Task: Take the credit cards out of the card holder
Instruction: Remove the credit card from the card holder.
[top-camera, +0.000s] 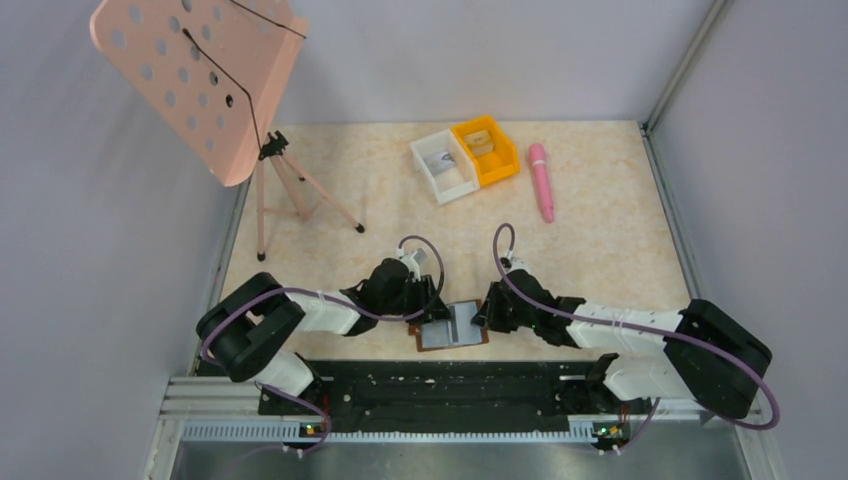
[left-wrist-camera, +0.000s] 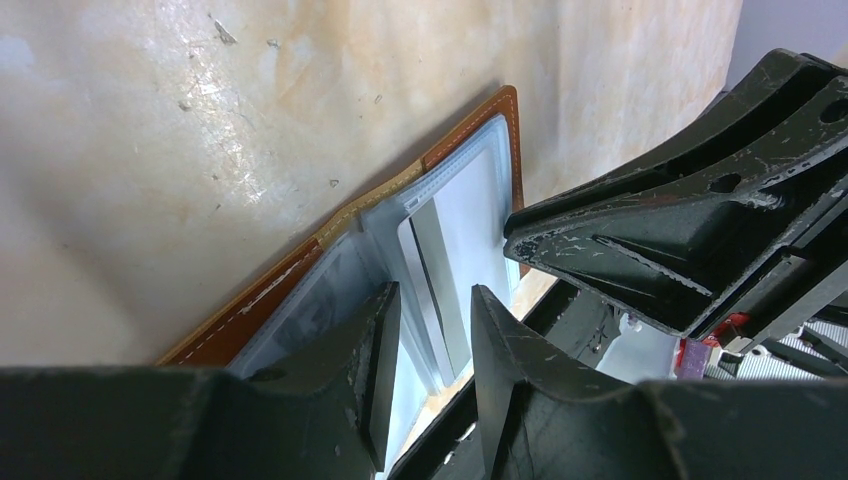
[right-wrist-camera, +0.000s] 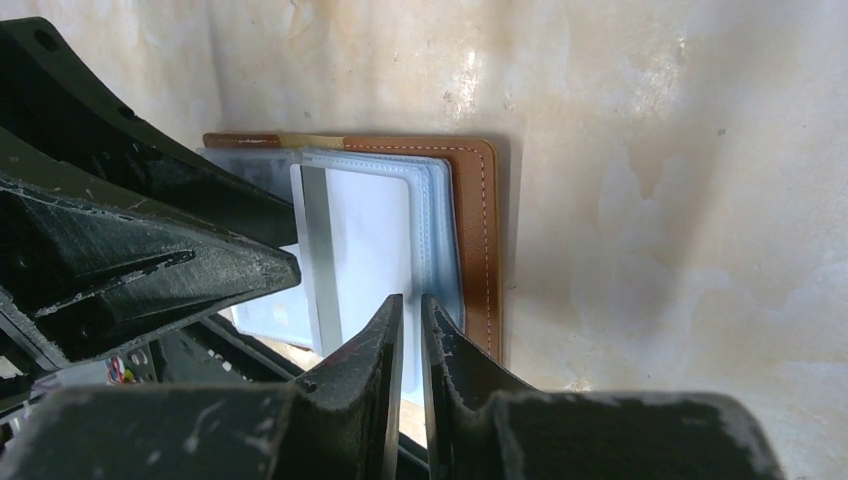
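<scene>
Location: the card holder (right-wrist-camera: 482, 230) lies open and flat on the surface (top-camera: 350, 200), close to the near edge and between the two arms; the bins and the other items stand well apart at the far side.

Governing relation: the exposed credit card (right-wrist-camera: 365, 240) sits in the right-hand leaf, directly ahead of the right claw (right-wrist-camera: 410, 310); in the right wrist view its long axis runs straight away from the tips, with its right-hand long edge at them; the right arm is therefore the nearer to that edge; any extraction would, in my judgement, run back along that axis.

Claw state: the right claw's jaws are drawn to a narrow slit over the card's right-hand long edge; whether the card is actually pinched cannot be told. The left claw (left-wrist-camera: 435, 300) stands parted with nothing visibly clamped between its jaws; it sits low over the left leaf and may be steadying it, though contact is not confirmed.

Materials: holder of brown leather with pale stitching along a rounded border; inner pockets of clear, slightly cloudy bluish plastic, layered; card thin, rigid, pale, with a grey stripe along one long side; surface beige, mottled and scuffed; claw fingers black, hard and scratched.

Progress, as a judgement: the card is seated in its pocket; removal not yet done.
</scene>
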